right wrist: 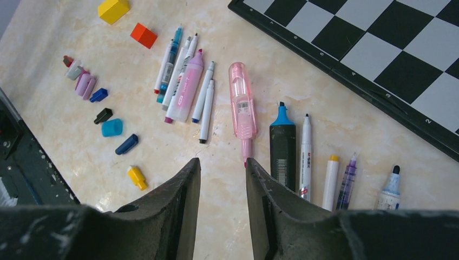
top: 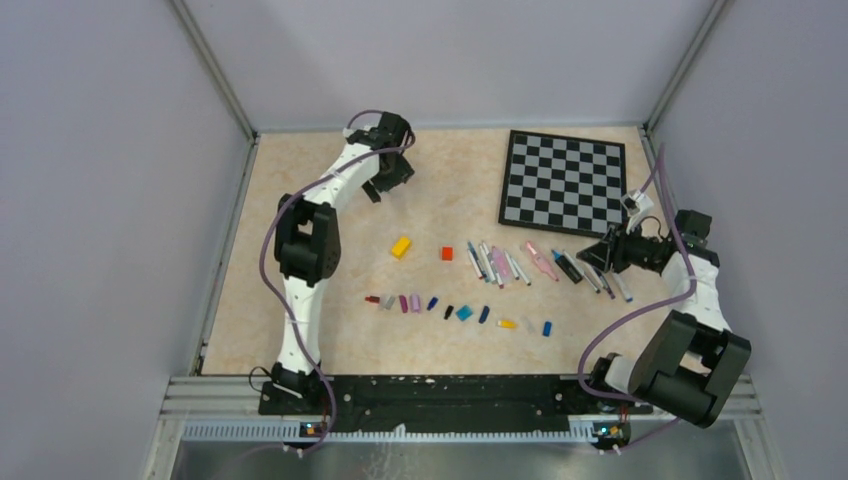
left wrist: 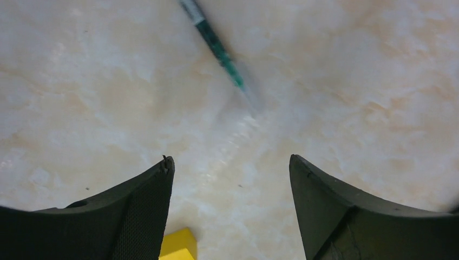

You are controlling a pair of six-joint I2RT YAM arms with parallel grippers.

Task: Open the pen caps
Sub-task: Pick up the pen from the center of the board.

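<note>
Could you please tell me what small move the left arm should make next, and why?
Probably ease the left gripper forward over the green pen: its jaws stand open and empty, and that pen lies just beyond them, though blur hides its cap.

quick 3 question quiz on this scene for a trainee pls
1. True or false: the pens all have caps on.
2. What colour is the cube beside the yellow block? A) blue B) red C) green
3. Fill in: the left gripper has its jaws ____.
Key: 1 false, the caps lie loose in a row; 2 B; 3 open.
</note>
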